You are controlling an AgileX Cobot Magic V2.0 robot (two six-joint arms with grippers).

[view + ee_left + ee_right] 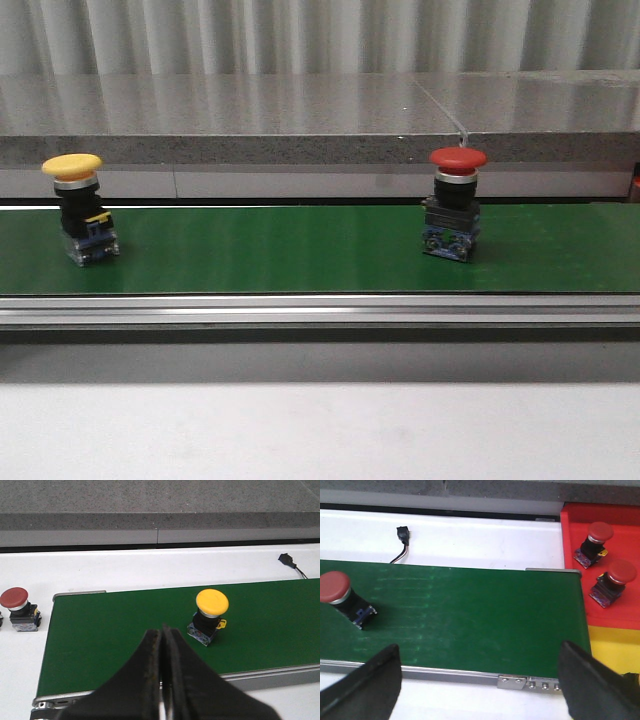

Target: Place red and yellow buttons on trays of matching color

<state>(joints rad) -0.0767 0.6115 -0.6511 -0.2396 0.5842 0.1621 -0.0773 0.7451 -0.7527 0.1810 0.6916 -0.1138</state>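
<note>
Front view: green conveyor belt (300, 250) across a white desk (320, 430), grey stone ledge (320, 120) and ribbed wall behind. Yellow button (80, 205) upright on the belt at 9 o'clock; red button (455, 200) upright on the belt at 3 o'clock; the two well apart. No arm appears in this view, only a sliver of the red tray at the right edge.

Left wrist view: left tool (162, 680), fingers pressed together, holding nothing, above the belt's near rail. Yellow button (210, 615) on the belt ahead of it. A further red button (19, 609) stands off the belt end on the white desk, absent from the front view. Black cable plug (286, 558) on the desk beyond the belt.

Right wrist view: right tool (480, 680), fingers wide apart, both cut off at the frame edge. Red button (340, 597) on the belt. Red tray (570, 540) beyond the belt end holds two red buttons. Yellow tray (607, 647) just beside it, partly hidden by a finger.
</note>
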